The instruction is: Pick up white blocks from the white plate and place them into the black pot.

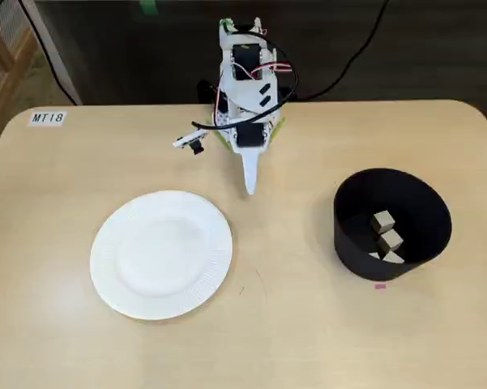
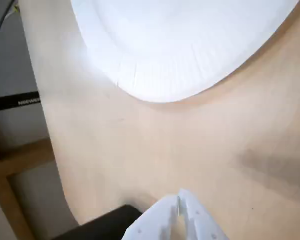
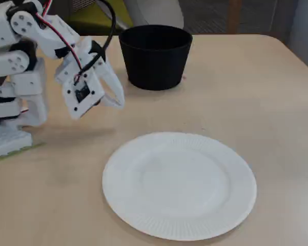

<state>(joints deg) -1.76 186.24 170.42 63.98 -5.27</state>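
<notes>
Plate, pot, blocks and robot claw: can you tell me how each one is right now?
white plate: empty, flat on the table.
black pot: upright, holding blocks.
white blocks: four show inside the pot in a fixed view.
gripper: shut, holding nothing, over bare table beside the plate.
table: bare apart from these, a label at one corner.

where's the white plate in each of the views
A fixed view, from above: the white plate lies left of centre on the table, empty, across from the black pot.
Wrist view: the plate fills the top, rim curving down to mid-picture, above the hand.
A fixed view, from the side: the plate lies in the foreground, pot behind.
Shared landmark: the plate's ribbed rim.
</notes>
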